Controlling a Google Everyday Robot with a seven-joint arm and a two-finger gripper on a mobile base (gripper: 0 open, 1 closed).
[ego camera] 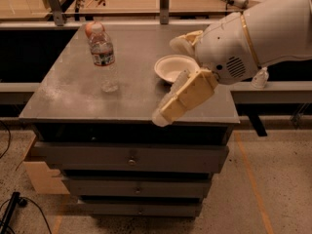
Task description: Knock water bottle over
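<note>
Nearest to us are the gray drawers (129, 157) under the surface (73, 99). Just above the front edge of the surface, on the right side, hangs the tool (167, 80). Its two fingers (183, 101) are spread wide apart and it has nothing in its hold. One finger is low by the front edge. The other is higher up, past the white bowl (175, 67).

The water bottle (103, 57) is on the left part of the surface. From the tool it lies between 9 and 10 o'clock, well apart, with only bare surface in between. The bottle stands straight up, cap on top, so its long side runs up and down. It is not knocked over yet.

I think a sweep toward 9 o'clock that hits the bottle high up would tip it best. A low hit might only slide it.

The bowl is very near the tool, so a bump there could go wrong.
</note>
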